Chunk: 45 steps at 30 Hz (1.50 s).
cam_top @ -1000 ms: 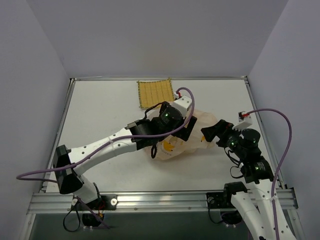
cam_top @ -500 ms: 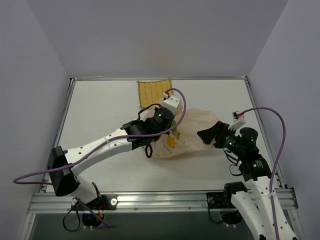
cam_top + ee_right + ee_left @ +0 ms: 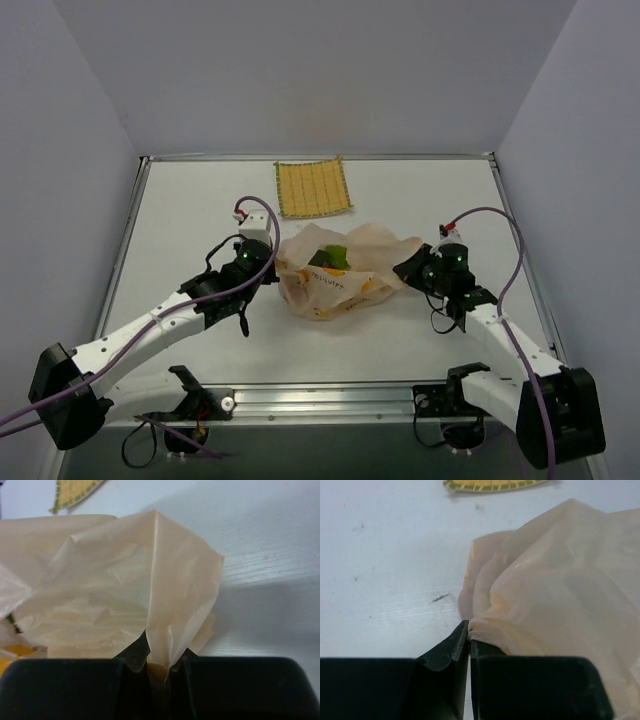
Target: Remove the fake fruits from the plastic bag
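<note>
The plastic bag (image 3: pixel 350 285) lies crumpled mid-table, pale peach with yellow-orange marks. Its mouth gapes upward, and a green fake fruit (image 3: pixel 331 257) shows inside; the other fruits are hidden by the film. My left gripper (image 3: pixel 277 268) is shut on the bag's left edge. In the left wrist view the left gripper (image 3: pixel 469 631) pinches a fold of the bag (image 3: pixel 560 580). My right gripper (image 3: pixel 404 268) is shut on the bag's right edge. In the right wrist view the right gripper (image 3: pixel 161 662) clamps a peaked flap of the bag (image 3: pixel 100 580).
A square yellow woven mat (image 3: pixel 313 187) lies flat behind the bag near the far edge; its rim also shows as the mat (image 3: pixel 495 484) and the mat (image 3: pixel 75 492) in the wrist views. Raised table rails run along both sides.
The left gripper has come off the top of the bag, moved left and shut on its left edge. The right gripper has shut on the right edge. The bag's mouth now gapes.
</note>
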Motion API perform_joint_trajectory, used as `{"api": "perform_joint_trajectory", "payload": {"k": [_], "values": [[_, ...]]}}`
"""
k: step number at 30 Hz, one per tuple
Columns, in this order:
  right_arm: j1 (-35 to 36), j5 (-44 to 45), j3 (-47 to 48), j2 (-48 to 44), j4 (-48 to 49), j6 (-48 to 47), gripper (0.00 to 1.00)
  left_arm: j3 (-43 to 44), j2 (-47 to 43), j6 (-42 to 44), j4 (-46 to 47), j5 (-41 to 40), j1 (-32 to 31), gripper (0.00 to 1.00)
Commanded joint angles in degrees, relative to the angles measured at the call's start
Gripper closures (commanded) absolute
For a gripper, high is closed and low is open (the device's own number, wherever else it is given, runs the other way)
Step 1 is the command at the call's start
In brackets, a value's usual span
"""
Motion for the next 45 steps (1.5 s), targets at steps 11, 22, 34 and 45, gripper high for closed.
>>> {"api": "perform_joint_trajectory", "payload": {"k": [11,22,34,45], "values": [[11.24,24.77,0.6,18.02,9.63,-3.36,1.0,-18.57,-0.88,-13.12,5.53,-2.88,5.29,0.98],[14.51,29.8,-0.01,11.79,5.84,1.11,1.0,-23.5,-5.18,-16.11,2.11,-4.63,6.43,0.98],[10.99,23.11,-1.34,18.04,13.15,3.84,0.9,-24.46,-3.69,-15.49,6.41,1.33,7.22,0.98],[17.58,25.93,8.51,-9.3,-16.12,-5.39,0.04,-23.06,-12.57,-15.84,5.1,4.51,4.86,0.98]]}}
